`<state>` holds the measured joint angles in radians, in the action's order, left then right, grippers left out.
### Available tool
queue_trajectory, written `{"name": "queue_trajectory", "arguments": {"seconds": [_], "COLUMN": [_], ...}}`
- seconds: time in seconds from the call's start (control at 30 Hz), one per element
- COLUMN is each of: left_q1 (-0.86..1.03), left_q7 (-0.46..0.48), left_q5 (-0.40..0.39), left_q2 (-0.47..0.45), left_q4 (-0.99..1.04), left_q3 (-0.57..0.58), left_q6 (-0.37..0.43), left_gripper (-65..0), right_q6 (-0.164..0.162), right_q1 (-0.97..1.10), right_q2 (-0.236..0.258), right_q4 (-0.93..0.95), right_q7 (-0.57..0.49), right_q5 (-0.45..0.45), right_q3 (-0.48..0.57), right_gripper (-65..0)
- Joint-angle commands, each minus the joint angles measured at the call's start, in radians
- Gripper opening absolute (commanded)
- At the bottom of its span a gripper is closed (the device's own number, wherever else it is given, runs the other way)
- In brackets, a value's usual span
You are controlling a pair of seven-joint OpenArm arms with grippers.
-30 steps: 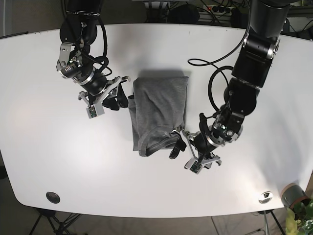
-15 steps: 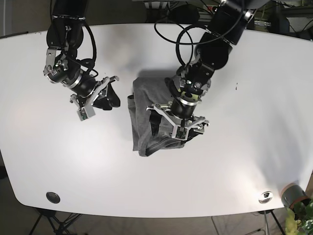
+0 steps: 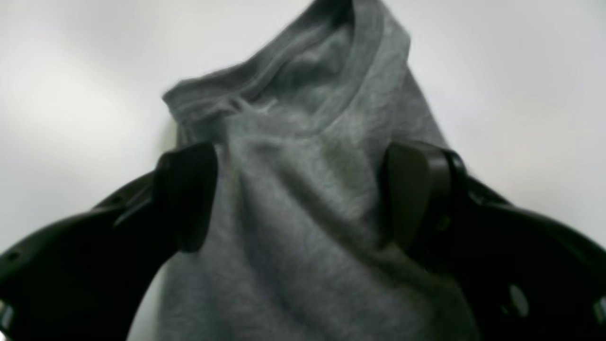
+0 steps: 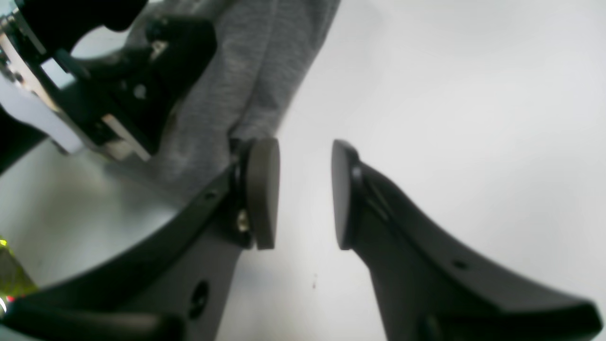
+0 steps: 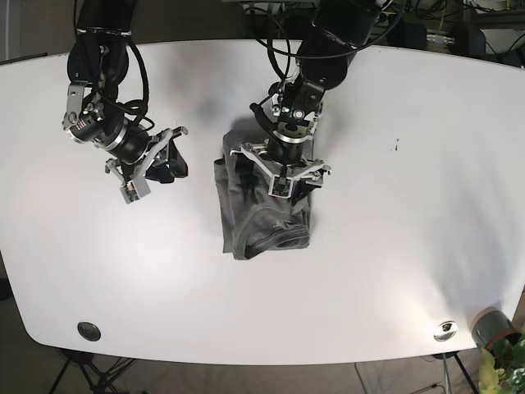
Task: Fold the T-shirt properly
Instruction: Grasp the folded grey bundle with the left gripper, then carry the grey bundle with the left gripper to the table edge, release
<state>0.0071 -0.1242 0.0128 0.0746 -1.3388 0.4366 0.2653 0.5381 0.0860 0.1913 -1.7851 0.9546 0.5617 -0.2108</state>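
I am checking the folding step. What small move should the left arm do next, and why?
Probably lower the left pincer and close it on the T-shirt: its jaws are spread with grey cloth between them, not yet pinched. The right pincer is mostly shut over the bare table.

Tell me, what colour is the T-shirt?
Plain grey T-shirt, clearest in the left wrist view.

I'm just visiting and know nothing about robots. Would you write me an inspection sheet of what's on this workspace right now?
Surface: white table, bare around the job.
Job's things: grey T-shirt, partly folded, at table centre.
Clutter: two round metal fittings near the front edge.
End effectors: left end effector open, straddling the shirt; right end effector mostly shut, empty, beside it.
Cables: black cables along both arms.
Surroundings: plant pot at the front corner.
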Motion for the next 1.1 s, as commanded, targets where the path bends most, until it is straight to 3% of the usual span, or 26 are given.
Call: {"name": "queue_trajectory", "arguments": {"seconds": [0.0, 0.23, 0.37, 0.57, 0.77, 1.07], "left_q1": [-0.011, -0.062, -0.058, -0.025, -0.019, 0.014], "left_q7": [0.010, 0.011, 0.011, 0.007, 0.004, 0.002], "left_q5": [0.006, 0.000, -0.001, -0.003, 0.000, 0.005], "left_q2": [0.011, -0.002, -0.049, -0.106, -0.183, -0.375], "left_q4": [0.066, 0.292, 0.318, 0.310, 0.312, 0.312], "left_q3": [0.001, 0.000, -0.003, -0.106, -0.272, -0.431], "left_q6": [-0.002, -0.031, -0.107, -0.114, -0.281, -0.427], "left_gripper": [-12.8, -12.8, -12.8, -12.8, -12.8, -12.8], "right_q6": [0.003, 0.003, 0.003, 0.001, 0.001, -0.003], "right_q1": [-0.013, -0.013, -0.013, -0.013, -0.013, -0.013], "right_q2": [0.003, 0.000, -0.003, -0.023, -0.057, -0.065], "right_q4": [-0.017, -0.019, -0.017, -0.019, -0.020, -0.023], "right_q7": [-0.019, -0.019, -0.019, -0.021, -0.019, -0.019], "right_q5": [0.017, 0.017, 0.017, 0.017, 0.019, 0.019], "right_q3": [-0.005, -0.005, -0.005, -0.016, -0.055, -0.051], "right_gripper": [-47.9, -47.9, -47.9, -47.9, -47.9, -47.9]}}
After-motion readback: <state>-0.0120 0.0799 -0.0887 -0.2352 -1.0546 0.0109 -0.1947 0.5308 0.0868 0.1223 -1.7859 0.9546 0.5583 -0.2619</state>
